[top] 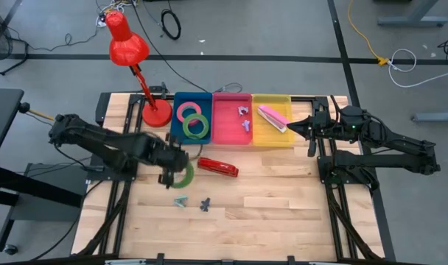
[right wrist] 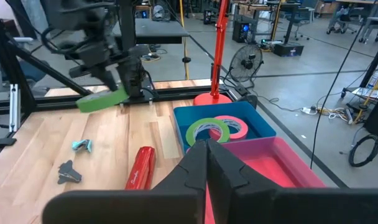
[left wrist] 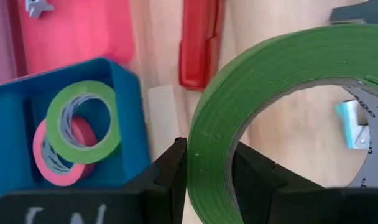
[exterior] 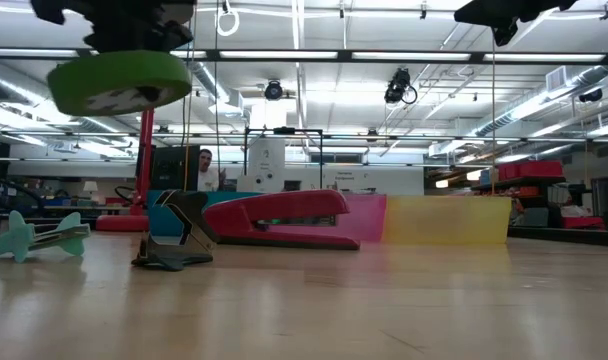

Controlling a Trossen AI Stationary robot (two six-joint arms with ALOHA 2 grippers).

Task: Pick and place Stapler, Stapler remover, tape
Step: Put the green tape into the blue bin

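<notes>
Green tape roll clamped by its band between the left gripper fingers, one finger outside the ring and one inside, lifted clear of the wooden table, near the red stapler. Cut off at the frame edges in the left wrist view; grey inner core with small print too clipped to read. Flat ring, wide open centre, bright green band. Second green roll and pink roll overlapping in the blue bin. Two small staple removers in the pink bin, a pink stapler in the yellow bin. Teal remover and dark remover on the table. Right gripper closed and empty, over the yellow bin. Red lamp standing beside the blue bin.
</notes>
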